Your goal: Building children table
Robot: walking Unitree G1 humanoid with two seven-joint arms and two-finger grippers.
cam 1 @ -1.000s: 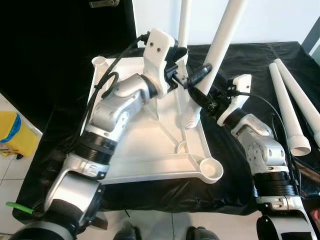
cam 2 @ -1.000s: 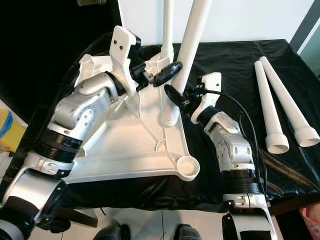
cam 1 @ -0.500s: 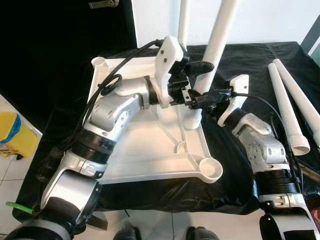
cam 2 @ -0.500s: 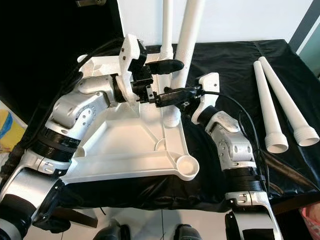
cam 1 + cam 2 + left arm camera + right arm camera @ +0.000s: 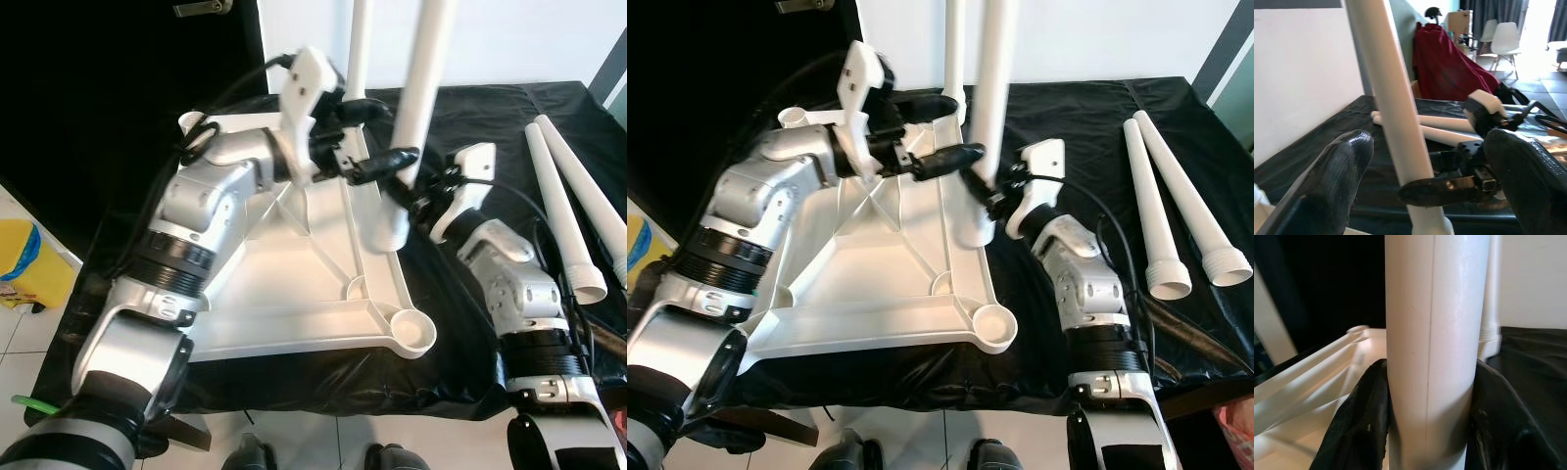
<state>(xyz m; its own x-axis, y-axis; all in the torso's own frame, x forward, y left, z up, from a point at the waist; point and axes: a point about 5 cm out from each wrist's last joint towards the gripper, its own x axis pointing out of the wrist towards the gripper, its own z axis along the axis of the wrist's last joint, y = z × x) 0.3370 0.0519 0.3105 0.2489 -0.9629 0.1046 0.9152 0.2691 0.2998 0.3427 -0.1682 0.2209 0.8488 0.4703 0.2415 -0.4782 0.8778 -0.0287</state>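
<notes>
Black cloth (image 5: 509,117) — leg (image 5: 991,98) in R gripper (image 5: 1425,431)

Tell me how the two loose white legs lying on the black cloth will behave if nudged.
The two loose legs are round, tapered tubes, so they would probably roll, curving toward the narrow end. They look like hollow, smooth plastic: likely light, stiff and somewhat slippery. The black cloth may slow them slightly.

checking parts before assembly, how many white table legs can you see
4: two loose legs lying on the black cloth at the right, one upright leg at the tabletop's far corner, one gripped leg in the right hand.
</notes>
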